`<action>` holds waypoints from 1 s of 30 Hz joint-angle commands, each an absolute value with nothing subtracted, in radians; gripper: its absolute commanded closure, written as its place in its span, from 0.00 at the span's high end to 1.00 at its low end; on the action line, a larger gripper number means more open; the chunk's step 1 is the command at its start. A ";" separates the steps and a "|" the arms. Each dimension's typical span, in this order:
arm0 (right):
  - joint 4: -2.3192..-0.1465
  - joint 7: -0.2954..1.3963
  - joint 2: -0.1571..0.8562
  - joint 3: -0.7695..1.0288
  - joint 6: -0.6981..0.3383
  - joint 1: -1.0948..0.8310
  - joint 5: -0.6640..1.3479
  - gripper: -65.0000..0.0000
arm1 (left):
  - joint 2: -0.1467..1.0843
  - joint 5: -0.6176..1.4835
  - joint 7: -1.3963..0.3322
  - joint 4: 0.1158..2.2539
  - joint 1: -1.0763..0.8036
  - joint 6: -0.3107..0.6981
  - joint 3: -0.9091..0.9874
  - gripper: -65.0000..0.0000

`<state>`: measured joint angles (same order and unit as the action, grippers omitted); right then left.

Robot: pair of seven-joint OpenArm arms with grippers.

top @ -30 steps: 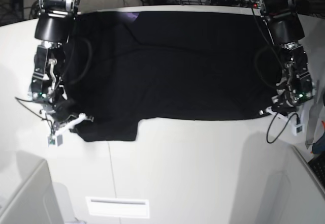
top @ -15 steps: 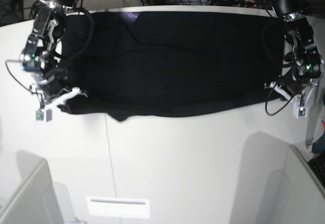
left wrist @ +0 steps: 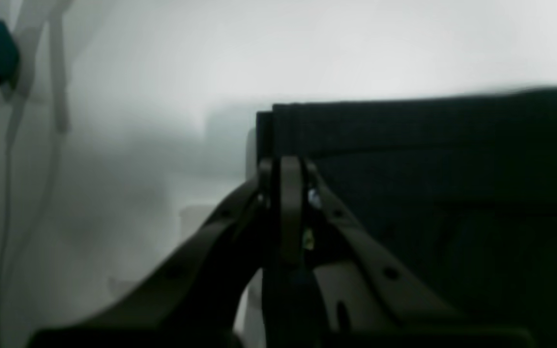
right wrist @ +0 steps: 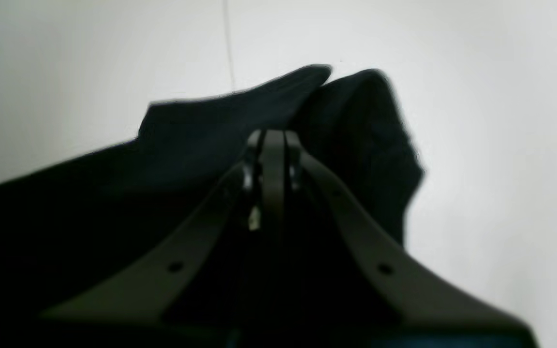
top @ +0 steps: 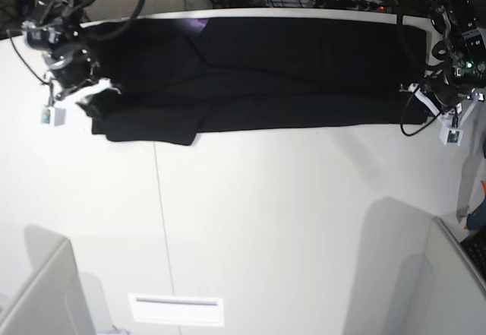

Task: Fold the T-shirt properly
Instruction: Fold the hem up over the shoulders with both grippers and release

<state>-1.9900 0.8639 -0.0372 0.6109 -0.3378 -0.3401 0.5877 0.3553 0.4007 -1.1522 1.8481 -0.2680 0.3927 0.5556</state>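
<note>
T-shirt is stretched along the table's far edge, one corner pinched in each claw, left and right. Keep both level so your fold lands straight.

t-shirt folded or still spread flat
Partly folded. The T-shirt lies as a long narrow band across the table, its near edge doubled toward the far side, with both grippers shut on its ends.
</note>
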 commanded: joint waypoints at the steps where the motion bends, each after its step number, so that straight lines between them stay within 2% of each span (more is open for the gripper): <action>1: -2.012 0.848 -0.031 0.631 -0.344 -0.355 0.631 0.00 | 0.384 0.404 -1.141 1.873 -0.286 0.407 0.565 0.00; 10: -2.012 0.849 0.042 0.662 -0.343 -0.532 0.981 0.00 | 0.400 0.406 -1.141 1.890 -0.377 0.427 0.596 0.00; 18: -2.005 0.846 0.054 0.664 -0.343 -0.572 0.983 0.00 | 0.398 0.404 -1.141 1.936 -0.458 0.427 0.596 0.00; 24: -1.997 0.848 0.013 0.662 -0.344 -0.579 0.860 0.00 | 0.394 0.404 -1.141 1.937 -0.489 0.427 0.593 0.00; 30: -1.995 0.889 0.008 0.671 -0.344 -0.581 0.855 0.00 | 0.401 0.398 -1.141 1.943 -0.489 0.427 0.599 0.00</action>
<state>-1.9827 0.9073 -0.0002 0.6636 -0.3378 -0.5774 0.8371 0.3851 0.4011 -1.1488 1.9251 -0.4854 0.4267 0.5884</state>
